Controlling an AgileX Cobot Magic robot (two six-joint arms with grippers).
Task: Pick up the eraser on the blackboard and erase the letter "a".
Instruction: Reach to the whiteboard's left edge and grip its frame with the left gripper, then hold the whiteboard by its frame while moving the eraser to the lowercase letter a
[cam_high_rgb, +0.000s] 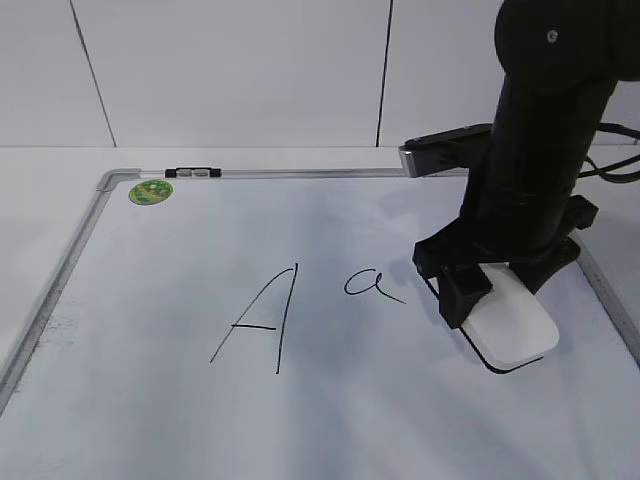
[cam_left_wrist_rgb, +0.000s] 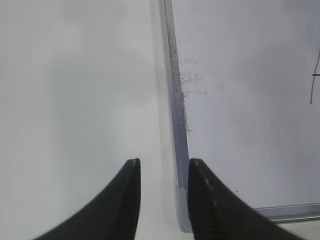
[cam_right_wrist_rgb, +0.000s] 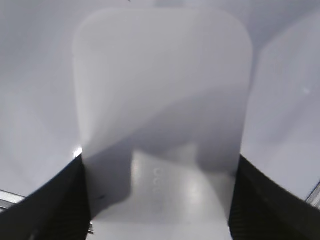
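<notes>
The white eraser (cam_high_rgb: 515, 328) lies flat on the right side of the blackboard (cam_high_rgb: 150, 380), its thin black underside showing at the near edge. My right gripper (cam_high_rgb: 500, 287) stands over it, with one finger against each long side. In the right wrist view the eraser (cam_right_wrist_rgb: 160, 85) fills the space between the fingers of the gripper (cam_right_wrist_rgb: 160, 200). The small cursive letter "a" (cam_high_rgb: 368, 284) is just left of the eraser, apart from it. My left gripper (cam_left_wrist_rgb: 162, 172) is open and empty above the board's frame (cam_left_wrist_rgb: 175, 95) near a corner; it is outside the exterior view.
A large capital "A" (cam_high_rgb: 262, 318) is drawn left of the small "a". A round green sticker (cam_high_rgb: 150, 191) and a small black-and-silver clip (cam_high_rgb: 193, 173) sit at the board's far left corner. White table surrounds the board.
</notes>
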